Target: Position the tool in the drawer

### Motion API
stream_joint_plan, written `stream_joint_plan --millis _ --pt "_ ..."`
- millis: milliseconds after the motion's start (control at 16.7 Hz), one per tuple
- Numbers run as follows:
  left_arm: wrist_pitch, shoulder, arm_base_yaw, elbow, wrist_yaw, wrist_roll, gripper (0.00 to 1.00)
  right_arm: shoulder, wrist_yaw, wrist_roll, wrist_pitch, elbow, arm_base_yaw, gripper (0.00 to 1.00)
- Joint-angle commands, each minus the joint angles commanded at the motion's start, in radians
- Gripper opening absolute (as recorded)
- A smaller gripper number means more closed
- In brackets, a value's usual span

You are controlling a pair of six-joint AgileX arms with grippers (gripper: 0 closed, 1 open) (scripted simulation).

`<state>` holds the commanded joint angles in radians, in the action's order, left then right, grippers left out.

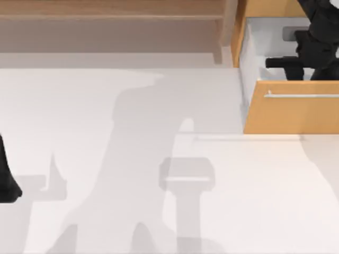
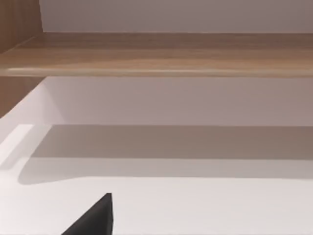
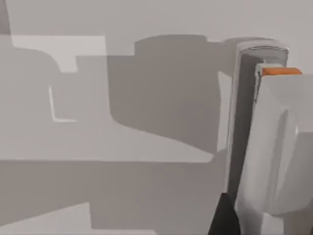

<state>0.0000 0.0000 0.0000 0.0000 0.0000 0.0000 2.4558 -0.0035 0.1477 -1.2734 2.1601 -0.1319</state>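
**Right fingers (image 3: 222, 223) gripping the tool (image 3: 266, 147) inside the open drawer (image 1: 291, 114)**

Right fingers are pinching narrowly on the tool. In the right wrist view one dark finger is pressing against the side of the slim silvery-grey piece. The tool is standing lengthwise along the finger, and a small orange patch is showing at its far end. Behind it, the white floor of the drawer (image 3: 146, 186) is carrying blocky grey shadows.

From above, the right arm (image 1: 318, 37) is reaching down into the drawer's white interior at the far right of the counter (image 1: 106, 159). Its black body is covering much of the compartment. The drawer is standing pulled out, and its orange-brown front is facing the near side. The thin silver handle (image 1: 302, 96) is running level across that front.

A paler wooden shelf unit (image 1: 111, 10) is sitting along the far edge, just left of the drawer, and the left wrist view is showing its board (image 2: 156, 54) above a shaded recess. The left arm (image 1: 6, 180) is sitting parked at the counter's left edge, well apart from the drawer.
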Motion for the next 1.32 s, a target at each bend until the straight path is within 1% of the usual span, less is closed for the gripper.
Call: stream_joint_plan --millis 360,420,1020,1140,1320 --pt "0.0 0.0 0.0 0.0 0.0 0.0 1.0 0.0 0.0 0.0 0.0 0.0 0.0 0.98" --pt "0.0 0.0 0.0 0.0 0.0 0.0 1.0 0.0 0.0 0.0 0.0 0.0 0.0 1.0" --pt "0.0 0.0 0.0 0.0 0.0 0.0 1.0 -0.007 0.0 -0.004 0.004 -0.004 -0.002 1.0" --pt "0.0 0.0 0.0 0.0 0.0 0.0 1.0 -0.048 -0.003 -0.027 0.03 -0.03 0.0 1.0" --pt "0.0 0.0 0.0 0.0 0.0 0.0 1.0 -0.154 -0.009 -0.093 0.126 -0.102 0.001 1.0"
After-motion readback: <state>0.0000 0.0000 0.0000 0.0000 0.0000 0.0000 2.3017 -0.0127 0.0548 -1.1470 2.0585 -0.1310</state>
